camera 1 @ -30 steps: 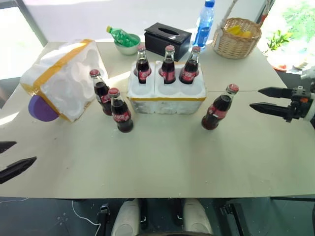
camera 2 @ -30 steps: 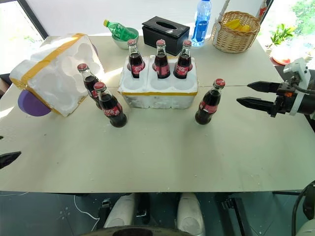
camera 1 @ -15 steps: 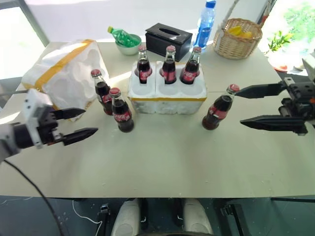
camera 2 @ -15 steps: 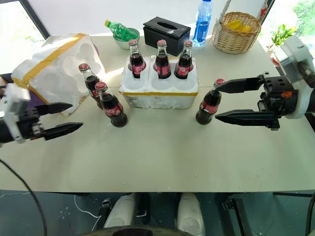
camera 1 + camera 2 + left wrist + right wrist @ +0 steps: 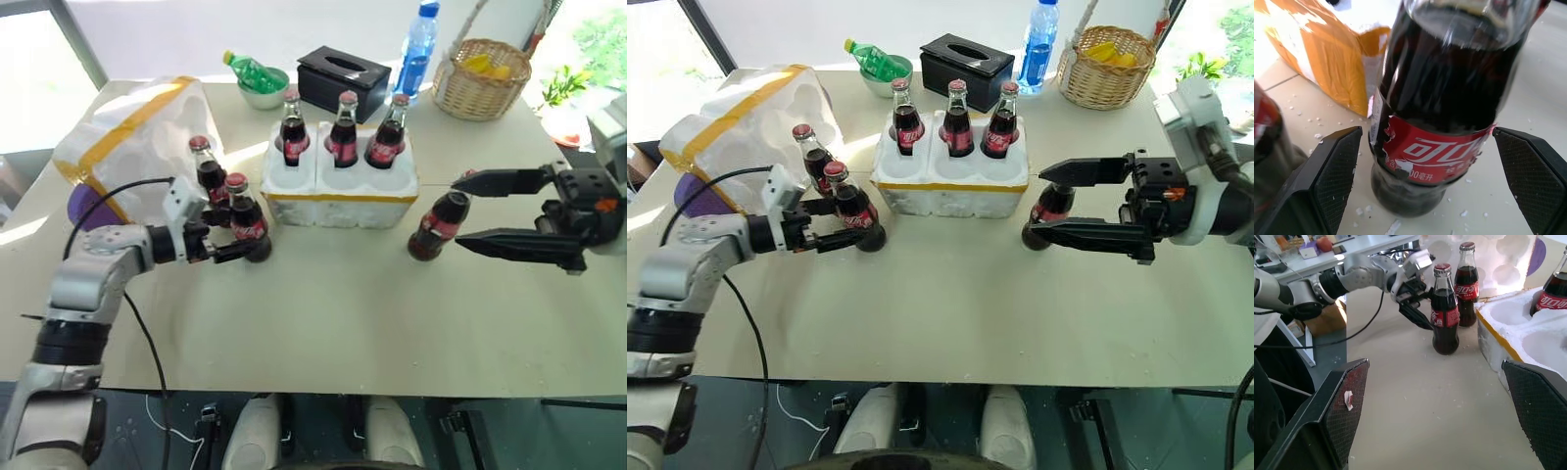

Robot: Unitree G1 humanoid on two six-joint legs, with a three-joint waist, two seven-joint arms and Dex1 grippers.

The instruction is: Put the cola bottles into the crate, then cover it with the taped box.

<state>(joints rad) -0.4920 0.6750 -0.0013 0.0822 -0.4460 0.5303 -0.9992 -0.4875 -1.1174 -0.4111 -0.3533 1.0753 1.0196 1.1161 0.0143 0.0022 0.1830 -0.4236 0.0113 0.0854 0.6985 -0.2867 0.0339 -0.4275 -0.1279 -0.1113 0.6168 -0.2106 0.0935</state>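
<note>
Cola bottles (image 5: 343, 128): three in crate (image 5: 338, 196), three on table; both pincers (image 5: 233, 238) (image 5: 468, 212) wide, holding nothing

Tissue box (image 5: 344, 70), wicker basket (image 5: 482, 76)

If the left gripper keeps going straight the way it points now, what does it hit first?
The nearer loose cola bottle: it already stands between the open fingers of the left gripper, label height, seemingly not yet touched. Beyond it lies the crate, though depth there is unclear.
</note>
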